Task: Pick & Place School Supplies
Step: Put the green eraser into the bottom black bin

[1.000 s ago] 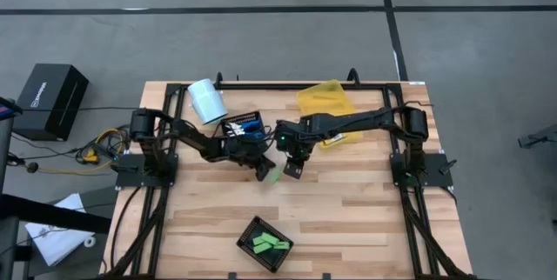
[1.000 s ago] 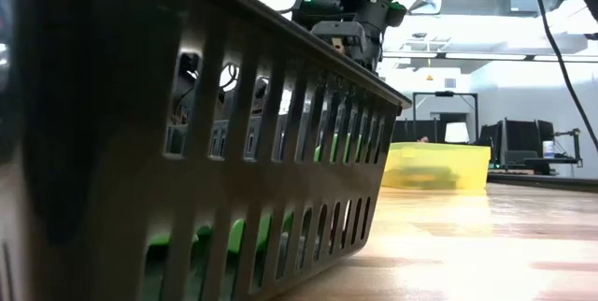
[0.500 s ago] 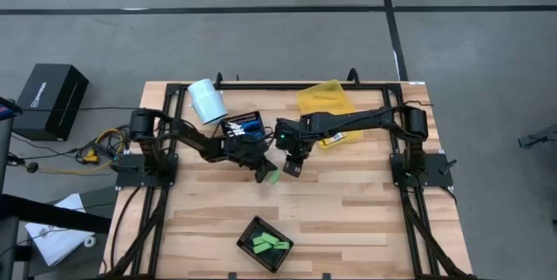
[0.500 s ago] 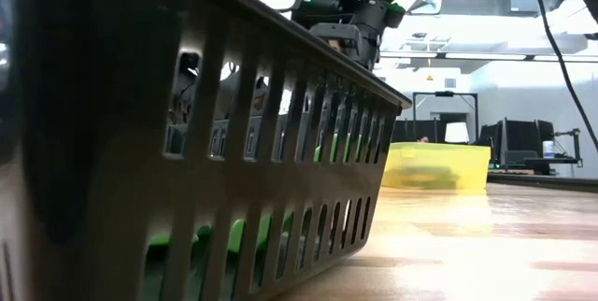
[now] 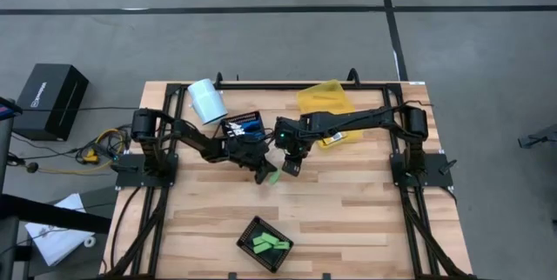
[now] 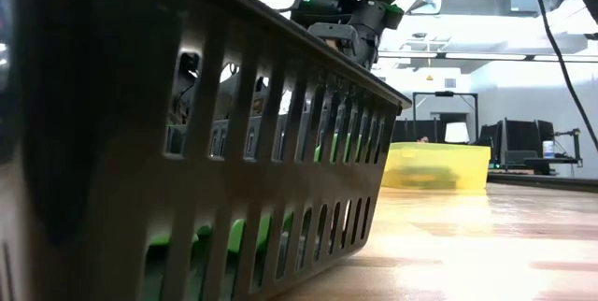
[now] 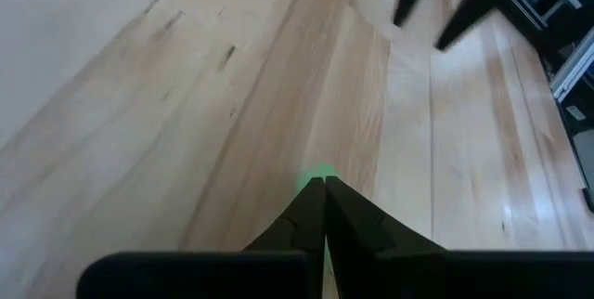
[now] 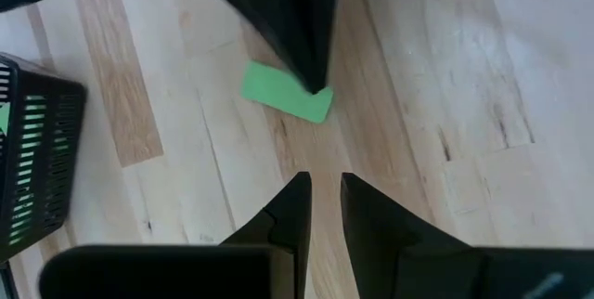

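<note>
High view: both arms meet mid-table; the left gripper (image 5: 264,174) and right gripper (image 5: 290,168) sit just beside each other, with a light-green piece (image 5: 272,176) between their tips.
Right wrist view only: the green piece (image 8: 287,94) is held off the table (image 8: 436,76), and the left gripper's dark tip (image 8: 316,81) grips one end of it, just ahead of the right gripper's own fingers (image 8: 289,208).
Left wrist view only: a sliver of green (image 7: 318,176) shows right at the pressed-together fingertips (image 7: 324,184); the right gripper's two prongs (image 7: 444,2) hang farther ahead.
Low view only: a black slotted tray (image 6: 234,179) fills the near side, green pieces (image 6: 234,245) visible through its slots; the yellow bin (image 6: 439,166) stands beyond.
Left gripper: fully closed, tip pinching the piece's end.
Right gripper: fingers a narrow gap apart, nothing between them, poised above the wood just short of the piece.
Other pieces: more green ones in the tray (image 5: 264,244), well in front of both grippers.
</note>
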You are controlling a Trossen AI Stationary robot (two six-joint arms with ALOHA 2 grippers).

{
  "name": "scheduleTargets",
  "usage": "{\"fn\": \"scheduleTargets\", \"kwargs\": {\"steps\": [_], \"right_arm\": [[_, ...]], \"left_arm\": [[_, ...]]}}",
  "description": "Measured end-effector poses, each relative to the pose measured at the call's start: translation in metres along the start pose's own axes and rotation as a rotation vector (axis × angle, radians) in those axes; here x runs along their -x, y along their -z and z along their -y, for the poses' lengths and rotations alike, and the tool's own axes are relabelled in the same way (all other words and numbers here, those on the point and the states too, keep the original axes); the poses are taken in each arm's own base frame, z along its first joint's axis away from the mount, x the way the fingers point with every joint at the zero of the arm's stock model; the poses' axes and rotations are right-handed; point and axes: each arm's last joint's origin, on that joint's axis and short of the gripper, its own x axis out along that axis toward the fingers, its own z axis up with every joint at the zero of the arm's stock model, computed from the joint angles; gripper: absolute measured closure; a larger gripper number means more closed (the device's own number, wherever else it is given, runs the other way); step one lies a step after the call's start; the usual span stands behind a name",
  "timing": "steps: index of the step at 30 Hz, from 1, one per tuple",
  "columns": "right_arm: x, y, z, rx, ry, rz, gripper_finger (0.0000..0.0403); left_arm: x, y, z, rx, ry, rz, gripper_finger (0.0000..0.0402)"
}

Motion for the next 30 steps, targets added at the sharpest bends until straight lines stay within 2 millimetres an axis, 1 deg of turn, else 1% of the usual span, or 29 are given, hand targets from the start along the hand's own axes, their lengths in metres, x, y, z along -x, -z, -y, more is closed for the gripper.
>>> {"fn": "scheduleTargets", "kwargs": {"steps": [5, 12, 17, 22, 30], "right_arm": [[0.001, -0.001, 0.003, -0.008, 0.002, 0.005, 0.0349], [0.001, -0.001, 0.003, -0.007, -0.01, 0.005, 0.0349], [0.002, -0.002, 0.004, -0.012, -0.023, 0.002, 0.0349], [0.002, -0.001, 0.005, -0.016, -0.02, -0.009, 0.0349], [0.002, 0.0, 0.006, -0.012, -0.017, -0.02, 0.0349]], "left_arm": [[-0.006, 0.001, 0.001, -0.008, 0.013, 0.0, 0.04], [-0.007, 0.0, 0.001, -0.007, -0.003, 0.0, 0.04], [-0.015, 0.008, -0.003, -0.007, -0.017, -0.03, 0.04], [-0.024, 0.013, 0.002, -0.033, 0.005, -0.046, 0.04], [-0.024, 0.014, 0.002, -0.037, 0.017, -0.058, 0.04]]}}
